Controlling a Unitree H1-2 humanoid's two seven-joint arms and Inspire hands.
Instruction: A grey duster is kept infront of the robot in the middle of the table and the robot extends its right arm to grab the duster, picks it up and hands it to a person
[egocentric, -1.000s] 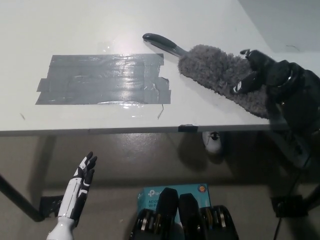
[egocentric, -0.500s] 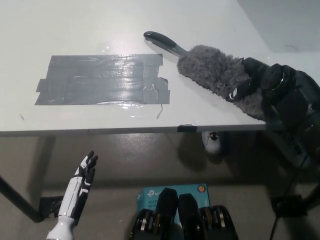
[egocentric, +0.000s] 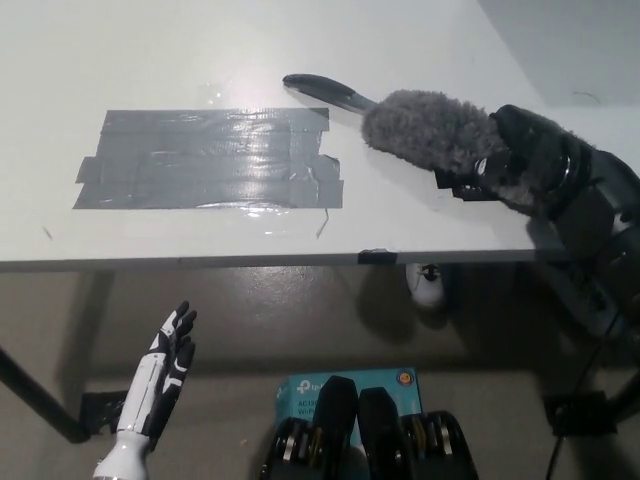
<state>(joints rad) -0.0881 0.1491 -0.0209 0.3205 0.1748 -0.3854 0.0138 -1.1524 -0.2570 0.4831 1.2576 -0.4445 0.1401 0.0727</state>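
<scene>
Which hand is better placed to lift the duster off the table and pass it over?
The right. The black right hand is already wrapped over the fluffy end of the grey duster on the table. The white left hand hangs open below the table edge, far from it.

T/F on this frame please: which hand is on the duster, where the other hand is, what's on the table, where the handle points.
1. The black right hand is closed around the grey duster. True.
2. The white left hand rests on the table. False: it hangs below the table edge at lower left, fingers apart, holding nothing.
3. A patch of grey tape is stuck on the tabletop left of the duster. True.
4. The duster's dark handle points towards the robot. False: it points up and left, away from the right hand.
</scene>
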